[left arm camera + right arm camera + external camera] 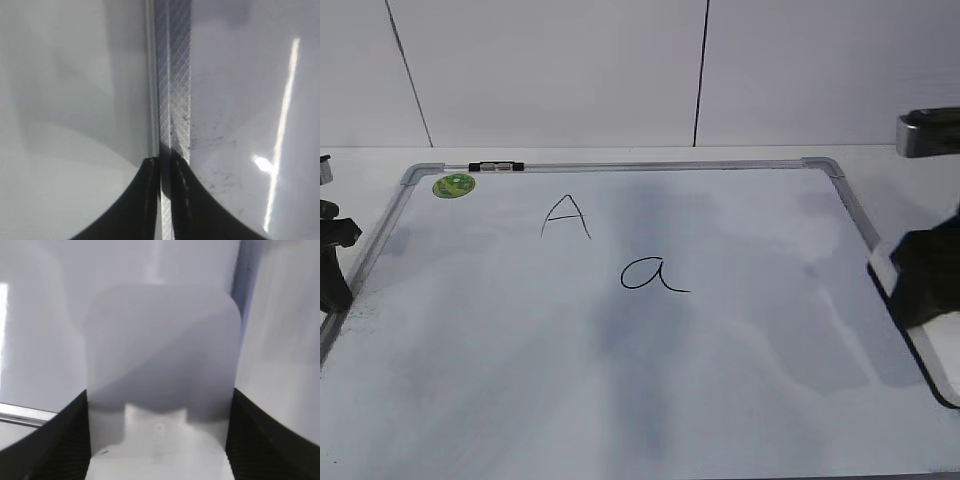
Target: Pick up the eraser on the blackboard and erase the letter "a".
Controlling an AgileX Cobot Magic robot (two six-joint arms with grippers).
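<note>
right black gripper [159, 440] comes first for you, because it is the nearer one to the work. in the right wrist view its two dark fingers [55, 440] stand wide, one on each long side of the white rounded oblong plastic eraser [160, 365]. the eraser fills the gap between them and touches both, so i judge it gripped, though this view alone cannot prove firm contact. the long axis of the eraser runs straight away from the wrist, along the fingers.

in the exterior view you see this gripper at the right edge of the large white dry-erase blackboard with the silver metal frame [620, 166], and the eraser shows there as a white block with a dark underside, beside the right frame rail.

farther in, toward the middle of the board, lies the small cursive black letter "a" [653, 274]. it is to the left of the eraser and well apart from it, so the coming move is a sideways travel to the left across the board.

beyond it and a little more left stands the pointed capital "A" [565, 217]; keep the eraser away from it.

left black gripper [162, 200] is pressed nearly together on the left frame rail and seems to steady the board.
</note>
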